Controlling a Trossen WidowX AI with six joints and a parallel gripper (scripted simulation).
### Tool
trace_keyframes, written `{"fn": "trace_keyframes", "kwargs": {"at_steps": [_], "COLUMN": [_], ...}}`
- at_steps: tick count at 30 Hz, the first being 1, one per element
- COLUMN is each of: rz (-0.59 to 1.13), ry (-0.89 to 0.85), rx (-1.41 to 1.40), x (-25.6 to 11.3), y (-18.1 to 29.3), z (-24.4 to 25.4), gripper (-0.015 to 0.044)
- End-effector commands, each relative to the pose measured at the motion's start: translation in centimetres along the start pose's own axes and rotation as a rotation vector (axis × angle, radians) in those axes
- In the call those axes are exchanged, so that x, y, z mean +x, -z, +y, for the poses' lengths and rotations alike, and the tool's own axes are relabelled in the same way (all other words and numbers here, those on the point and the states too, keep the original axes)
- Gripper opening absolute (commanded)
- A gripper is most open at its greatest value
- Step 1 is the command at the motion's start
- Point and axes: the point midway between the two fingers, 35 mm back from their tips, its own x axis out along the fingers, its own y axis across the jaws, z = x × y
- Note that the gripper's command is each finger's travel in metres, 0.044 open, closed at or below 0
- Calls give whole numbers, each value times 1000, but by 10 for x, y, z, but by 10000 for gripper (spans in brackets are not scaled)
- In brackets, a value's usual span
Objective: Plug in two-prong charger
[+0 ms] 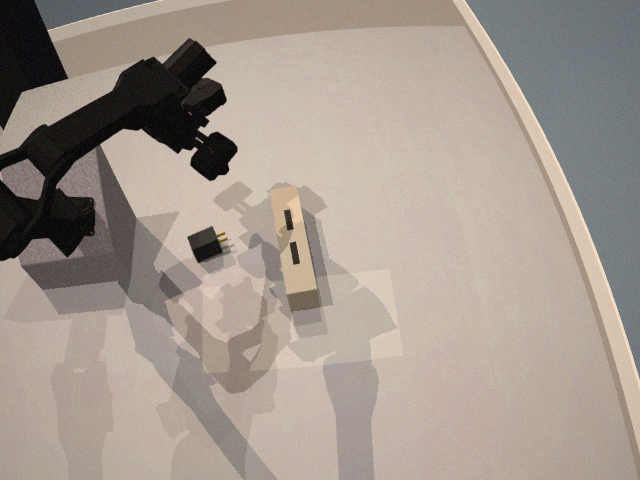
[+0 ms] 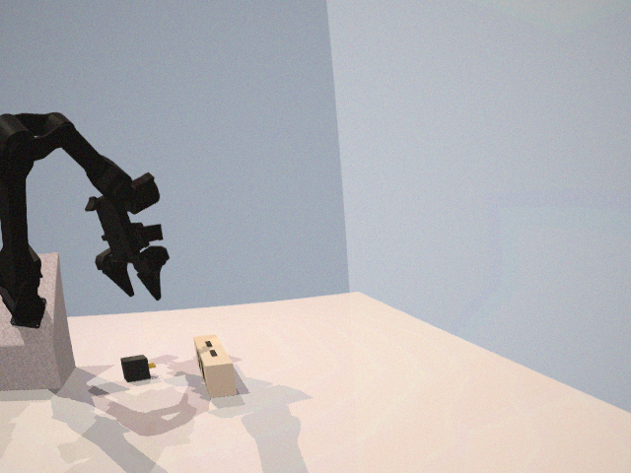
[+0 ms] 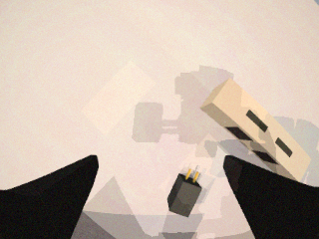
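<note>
The black charger [image 1: 205,244] [image 2: 135,369] [image 3: 184,195] lies on the table, its two gold prongs pointing toward the power strip. The cream power strip [image 1: 301,277] [image 2: 221,373] [image 3: 219,97] stands a short gap beyond the prongs. It has two dark marks on top; two dark outlets on its side facing the charger show in the wrist view. My gripper [image 2: 146,297] [image 3: 161,162] is open and empty, high above the table. In the wrist view the charger appears low in the frame, between the fingers but far below them. In the top view the fingertips are hard to make out.
A grey block [image 1: 69,268] [image 2: 35,369] stands under the arm's base, on the charger's side away from the strip. A raised rim [image 1: 537,129] runs round the table in the top view. Arm shadows fall across the charger and strip area.
</note>
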Motion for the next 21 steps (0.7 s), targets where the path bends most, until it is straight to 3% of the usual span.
{"fn": "trace_keyframes", "kwargs": {"at_steps": [1, 21], "rz": [66, 390], "ry": [7, 55], "rx": [64, 379], "x": [8, 39], "y": [12, 80], "z": [-8, -40], "gripper": [440, 440]}}
